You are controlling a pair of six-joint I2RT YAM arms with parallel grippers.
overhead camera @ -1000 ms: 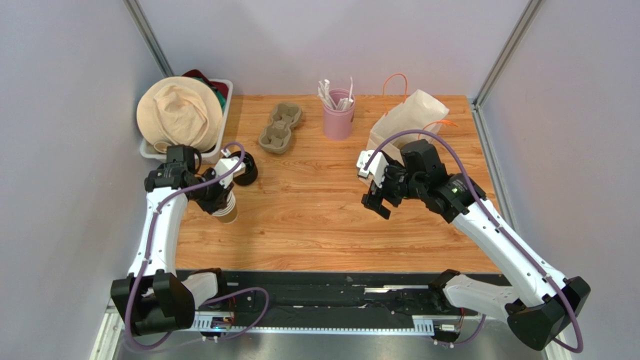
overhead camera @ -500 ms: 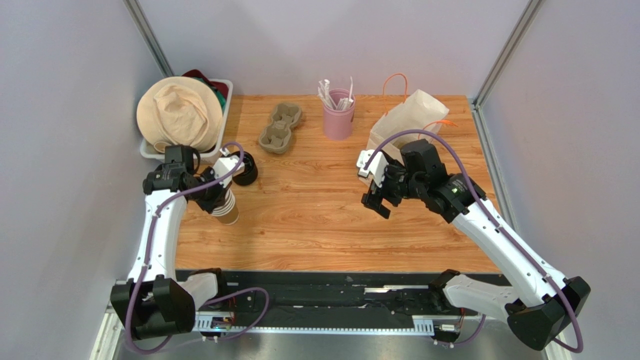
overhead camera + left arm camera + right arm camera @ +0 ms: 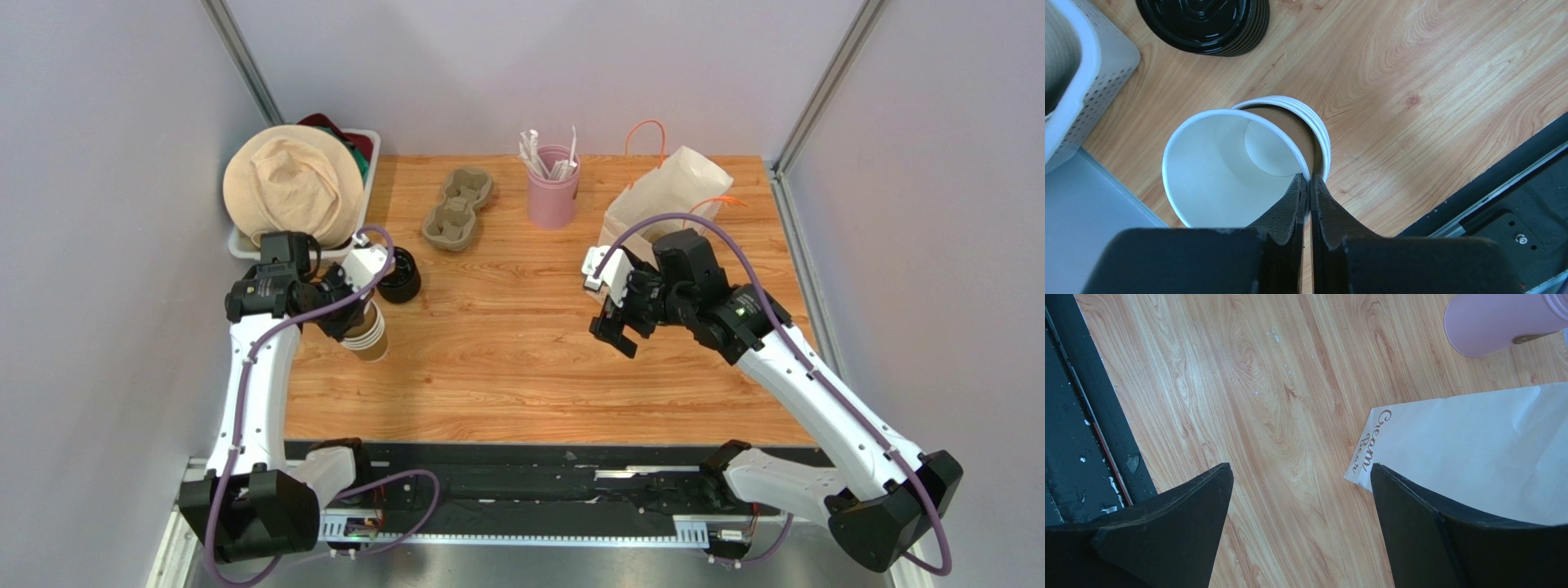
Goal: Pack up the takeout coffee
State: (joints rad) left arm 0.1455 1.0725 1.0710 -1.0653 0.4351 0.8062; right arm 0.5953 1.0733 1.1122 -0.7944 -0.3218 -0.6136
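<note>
Pinching one wall of the takeout coffee cup [image 3: 1223,165], tilted in the nested stack's [image 3: 1322,138] mouth, the left hand [image 3: 1309,184] risks slipping or dragging up a second cup. The right hand [image 3: 1300,471] gapes empty.

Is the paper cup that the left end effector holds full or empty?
Empty. In the left wrist view the paper cup shows a bare white wall and bottom, no liquid.
</note>
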